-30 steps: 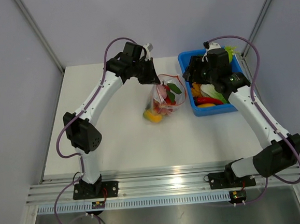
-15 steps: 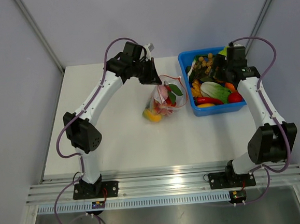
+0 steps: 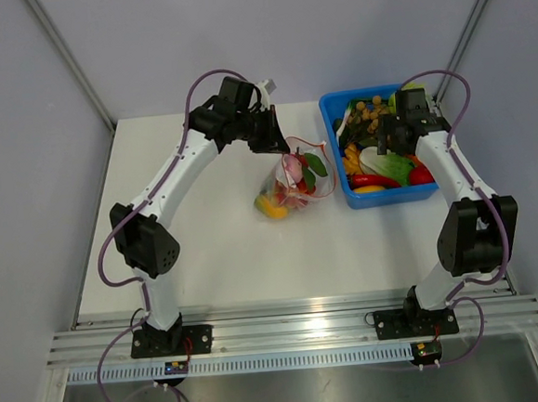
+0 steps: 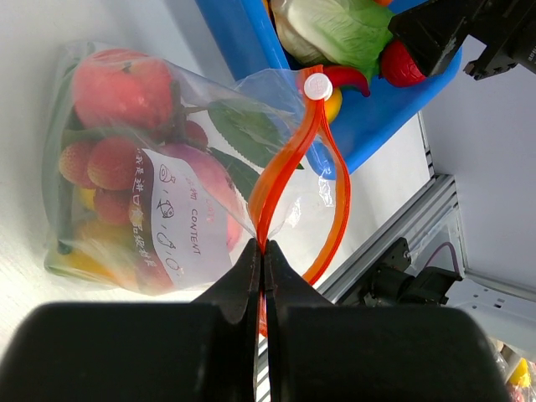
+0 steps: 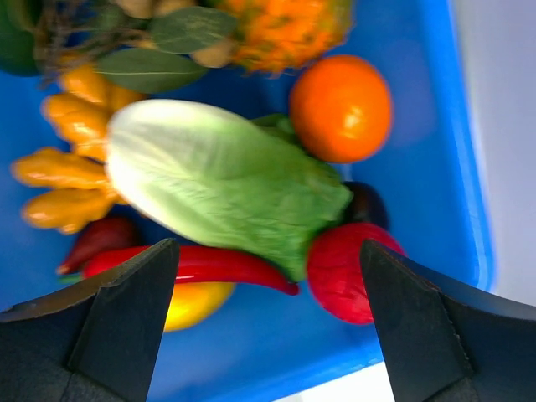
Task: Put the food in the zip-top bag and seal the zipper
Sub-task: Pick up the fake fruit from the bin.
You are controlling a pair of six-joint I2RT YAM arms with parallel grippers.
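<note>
We read "CONTENT" on the white label (image 4: 180, 218) of the bag (image 3: 291, 182); the rest of the print is too small for us. The clear, crinkly bag lies mid-worktop (image 3: 208, 252), holding round red and yellow food (image 4: 117, 84). The left jaws are clamped on the thin orange zipper (image 4: 289, 159), whose strips gape in a loop ending at a white slider (image 4: 317, 85). At the bag's 2 o'clock, the blue bin (image 5: 452, 126) holds a smooth lettuce (image 5: 226, 184), an orange (image 5: 341, 107) and a chilli (image 5: 218, 264). The right jaws hang apart above them. Bare worktop lies from 6 to 9 o'clock of the bag.
</note>
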